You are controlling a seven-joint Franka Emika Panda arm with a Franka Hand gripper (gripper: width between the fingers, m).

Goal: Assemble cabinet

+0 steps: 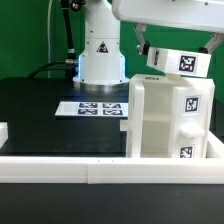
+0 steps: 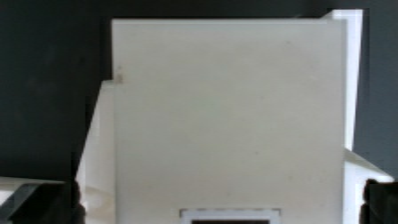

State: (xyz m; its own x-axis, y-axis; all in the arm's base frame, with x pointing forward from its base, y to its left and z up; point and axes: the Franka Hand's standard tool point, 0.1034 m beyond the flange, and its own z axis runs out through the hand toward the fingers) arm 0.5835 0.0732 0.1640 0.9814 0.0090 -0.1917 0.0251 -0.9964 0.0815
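Observation:
The cabinet body [image 1: 165, 115], a tall white box with square tags on its side, stands on the black table at the exterior view's right. A flat white cabinet panel [image 1: 182, 61] with a tag rests slightly tilted on the body's top. My gripper [image 1: 143, 47] comes down from the upper right and is open around this panel's edge. In the wrist view the panel [image 2: 222, 110] fills most of the frame. My gripper [image 2: 210, 198] has one dark finger on each side of it. A tag edge shows near the fingers. The body is partly hidden under the panel.
The marker board [image 1: 100, 108] lies flat on the black table in front of the arm's white base [image 1: 100, 55]. A white rail [image 1: 90, 168] runs along the table's near edge. A small white piece [image 1: 3, 131] sits at the left edge.

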